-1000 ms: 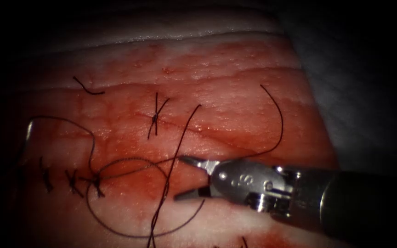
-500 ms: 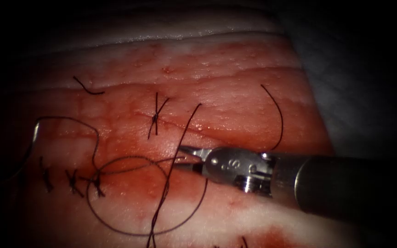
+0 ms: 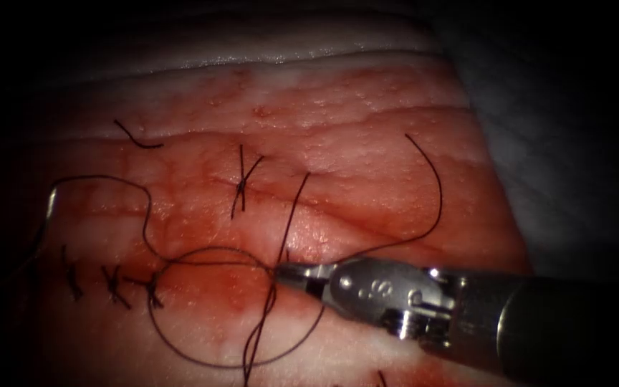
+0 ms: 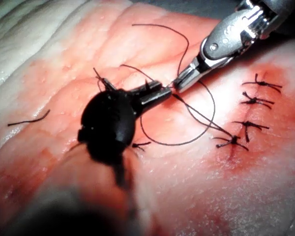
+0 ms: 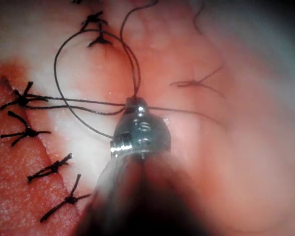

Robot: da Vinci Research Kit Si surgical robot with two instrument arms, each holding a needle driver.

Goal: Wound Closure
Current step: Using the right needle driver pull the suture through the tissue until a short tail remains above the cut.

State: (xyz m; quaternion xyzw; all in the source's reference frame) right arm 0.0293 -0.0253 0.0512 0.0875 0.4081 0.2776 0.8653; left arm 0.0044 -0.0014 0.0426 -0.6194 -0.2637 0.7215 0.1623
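My right tool (image 3: 281, 272) comes in from the right with its jaws shut on the dark thread (image 3: 291, 208), where two strands cross above a wide loop (image 3: 202, 364) lying on the tissue (image 3: 367, 143). It also shows in the left wrist view (image 4: 179, 84) and the right wrist view (image 5: 134, 102). My left tool (image 4: 167, 92) hovers with shut jaws in the dark at the far left, well away from the right tool's tip. A glint of the needle (image 3: 50, 204) shows at the far left, held up off the tissue at my left tool, with the thread running from it.
Three tied stitches (image 3: 112, 283) sit in a row at the lower left, and a single one (image 3: 241, 183) further up. A cut end of thread (image 3: 137, 137) lies at the upper left. Red fluid wets the tissue. The tissue's edge (image 3: 496, 172) drops away at the right.
The right tool's jaws stood open astride the thread a second ago and have shut on it. The tool has since moved down a little, shifting the loop and strands with it.
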